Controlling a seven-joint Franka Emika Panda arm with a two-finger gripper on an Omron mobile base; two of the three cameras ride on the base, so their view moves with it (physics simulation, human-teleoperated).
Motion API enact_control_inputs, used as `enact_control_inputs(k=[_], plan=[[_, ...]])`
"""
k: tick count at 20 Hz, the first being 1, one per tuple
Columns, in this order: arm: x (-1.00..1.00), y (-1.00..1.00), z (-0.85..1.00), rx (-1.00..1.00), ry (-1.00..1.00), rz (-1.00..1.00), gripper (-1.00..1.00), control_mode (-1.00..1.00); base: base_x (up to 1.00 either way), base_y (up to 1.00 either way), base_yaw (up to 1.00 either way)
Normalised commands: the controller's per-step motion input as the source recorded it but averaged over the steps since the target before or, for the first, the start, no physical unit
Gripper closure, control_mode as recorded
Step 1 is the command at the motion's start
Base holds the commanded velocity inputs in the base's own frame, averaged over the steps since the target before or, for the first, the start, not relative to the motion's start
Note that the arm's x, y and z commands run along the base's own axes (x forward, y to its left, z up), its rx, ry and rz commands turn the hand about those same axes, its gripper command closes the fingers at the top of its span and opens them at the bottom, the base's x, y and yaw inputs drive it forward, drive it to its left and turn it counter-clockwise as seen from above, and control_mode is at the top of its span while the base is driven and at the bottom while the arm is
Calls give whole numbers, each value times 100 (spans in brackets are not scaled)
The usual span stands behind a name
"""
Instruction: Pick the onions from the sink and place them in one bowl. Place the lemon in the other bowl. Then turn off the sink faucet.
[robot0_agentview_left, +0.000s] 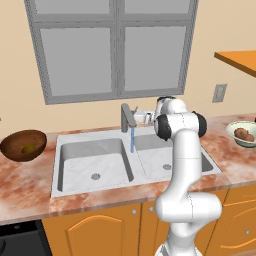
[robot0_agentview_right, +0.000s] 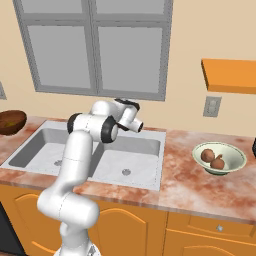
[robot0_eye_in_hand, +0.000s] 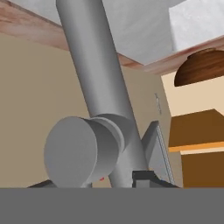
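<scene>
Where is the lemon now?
The lemon lies inside the brown bowl on the counter, left of the sink in the left base view.

The hand view is rolled, so the scene sits at odd angles. A thick grey metal faucet post (robot0_eye_in_hand: 98, 83) runs slantwise from the top toward the bottom, very close to the camera. A round grey knob-like part (robot0_eye_in_hand: 78, 151) juts from its lower stretch. One dark fingertip (robot0_eye_in_hand: 146, 178) of the pincer shows just beside the post's base. A strip of reddish marbled counter (robot0_eye_in_hand: 26, 19) crosses the upper left. The dark brown wooden round bowl (robot0_eye_in_hand: 203, 65) appears at the right edge.
</scene>
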Motion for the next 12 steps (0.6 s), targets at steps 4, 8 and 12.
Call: enact_control_inputs(k=[4, 8, 12], plan=[[81, -51, 1, 8, 0, 27, 100, -100, 0, 0, 0], [75, -49, 0, 7, 0, 28, 100, -100, 0, 0, 0], [33, -28, 0, 1, 1, 20, 100, -100, 0, 0, 0]])
